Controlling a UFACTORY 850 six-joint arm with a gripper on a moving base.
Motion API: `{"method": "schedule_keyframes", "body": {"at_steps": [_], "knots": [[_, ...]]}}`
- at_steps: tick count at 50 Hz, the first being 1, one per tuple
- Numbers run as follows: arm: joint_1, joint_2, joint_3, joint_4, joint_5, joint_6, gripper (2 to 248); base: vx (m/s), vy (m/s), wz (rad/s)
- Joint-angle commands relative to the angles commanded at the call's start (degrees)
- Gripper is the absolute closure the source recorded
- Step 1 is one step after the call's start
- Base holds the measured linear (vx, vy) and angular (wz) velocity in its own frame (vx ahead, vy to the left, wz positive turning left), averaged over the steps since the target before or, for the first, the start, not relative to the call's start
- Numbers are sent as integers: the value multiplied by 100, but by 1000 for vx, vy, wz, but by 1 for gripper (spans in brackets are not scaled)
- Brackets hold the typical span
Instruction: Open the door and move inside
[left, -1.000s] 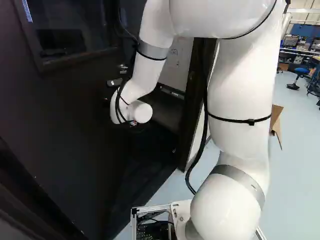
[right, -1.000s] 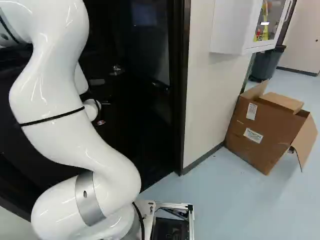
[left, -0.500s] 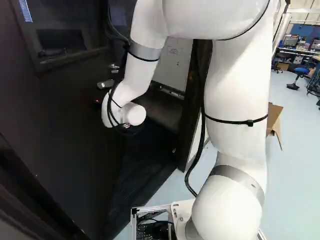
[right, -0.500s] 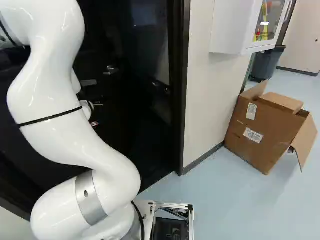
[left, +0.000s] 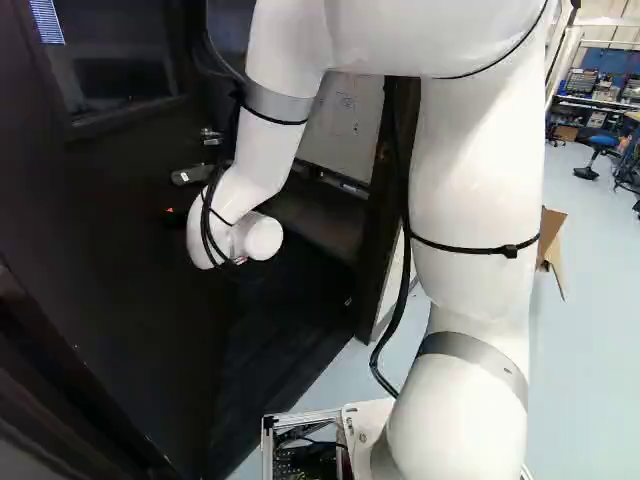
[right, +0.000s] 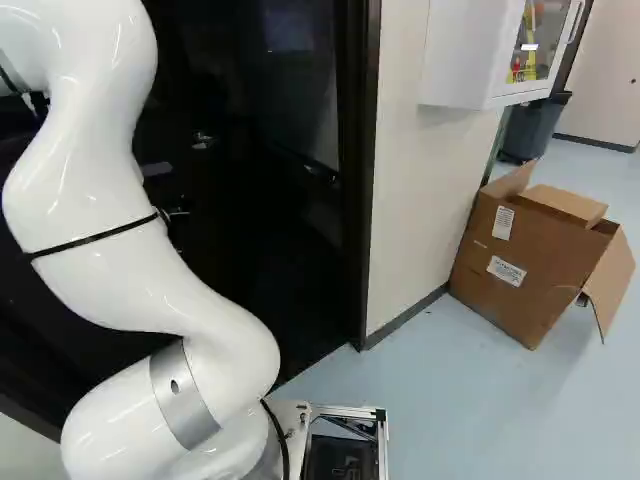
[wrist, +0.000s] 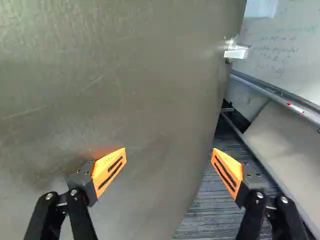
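Black, with a window (left: 115, 60) in its upper part, the door (left: 95, 220) fills the left side of the left base view. It stands open at an angle, with dark floor and a whiteboard (left: 345, 120) visible past it, up to the dark door frame (left: 385, 190). The white arm (left: 475, 180) rises right of the middle, then bends over so that its wrist (left: 215, 230) hangs close before the door.

In the right base view the arm stands at the left against the dark doorway. Beyond the frame come a pale wall (right: 410, 200), a white cabinet (right: 460, 55) mounted on it, a grey bin (right: 532, 130) and an open cardboard box (right: 510, 265) on the pale floor (right: 470, 400).

Seen in the wrist view, the fingers (wrist: 108, 170) are spread wide apart and grip nothing. One is over the door's face, the other beyond its edge, over ribbed dark floor (wrist: 210, 210). Whether either touches the door cannot be told. Farther ahead, a metal fitting (wrist: 237, 51) juts from that edge near the whiteboard.
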Motion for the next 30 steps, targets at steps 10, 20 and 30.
{"method": "schedule_keyframes", "body": {"at_steps": [10,20,30], "knots": [[198,9,11,-78,35,0,3,0,0,0],[362,13,14,-195,75,0,3,0,0,0],[451,10,11,-378,123,0,3,0,0,0]]}}
